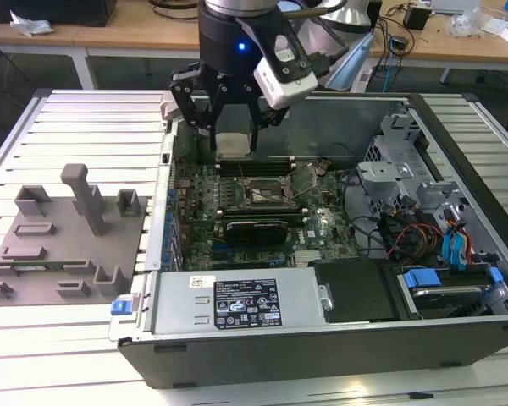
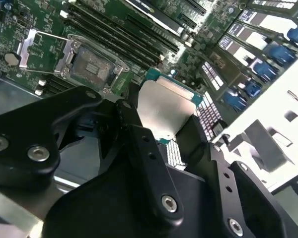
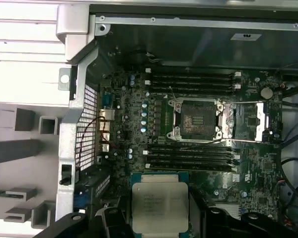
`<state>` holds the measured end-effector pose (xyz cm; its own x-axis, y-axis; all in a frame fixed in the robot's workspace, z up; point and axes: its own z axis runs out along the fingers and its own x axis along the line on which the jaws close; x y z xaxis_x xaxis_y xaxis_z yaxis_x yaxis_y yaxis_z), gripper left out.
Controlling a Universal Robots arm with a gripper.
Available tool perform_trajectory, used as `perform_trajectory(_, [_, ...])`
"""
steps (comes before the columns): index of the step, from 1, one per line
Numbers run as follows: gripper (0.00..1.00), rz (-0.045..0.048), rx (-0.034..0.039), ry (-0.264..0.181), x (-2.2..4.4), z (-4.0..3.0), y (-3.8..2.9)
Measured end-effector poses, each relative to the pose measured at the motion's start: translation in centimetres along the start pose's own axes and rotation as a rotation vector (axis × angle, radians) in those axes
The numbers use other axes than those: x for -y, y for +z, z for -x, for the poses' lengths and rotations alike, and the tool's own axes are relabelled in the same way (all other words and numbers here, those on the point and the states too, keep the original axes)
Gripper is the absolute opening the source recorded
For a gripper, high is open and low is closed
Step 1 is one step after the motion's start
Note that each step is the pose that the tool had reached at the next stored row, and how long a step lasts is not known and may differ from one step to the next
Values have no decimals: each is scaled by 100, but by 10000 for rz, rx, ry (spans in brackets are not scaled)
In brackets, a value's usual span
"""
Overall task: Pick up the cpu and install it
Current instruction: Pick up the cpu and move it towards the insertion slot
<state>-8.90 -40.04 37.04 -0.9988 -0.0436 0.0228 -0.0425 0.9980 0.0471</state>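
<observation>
One gripper: my black gripper [image 1: 234,137] clamped on the small flat square silvery-topped cpu [image 3: 160,207], carried aloft.
Socket: open dark metal socket frame [image 3: 198,120], empty, lies apart across black memory slots [image 3: 188,157] from my cpu.

Lower edge of cpu [image 3: 160,206] cut off by the border in the first wrist view. In the second wrist view, both sides covered by gripper [image 2: 164,124] fingers [image 2: 141,141]. In the exterior view, partly hidden between the same fingers.

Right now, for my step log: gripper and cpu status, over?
Gripper shut on cpu. Held above motherboard, not seated. Socket open, empty.
</observation>
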Motion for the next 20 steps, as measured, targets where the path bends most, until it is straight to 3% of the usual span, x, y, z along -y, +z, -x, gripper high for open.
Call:
perform_trajectory(5, [55, 0, 6, -4, 8, 207, 92])
perform_trajectory(9, [55, -1, 10, -7, 19, 455, 198])
perform_trajectory(15, [55, -1, 42, -8, 14, 568, 322])
perform_trajectory(18, [55, -3, 41, -8, -82, 692, 417])
perform_trajectory(20, [55, -1, 43, -5, -134, 709, 463])
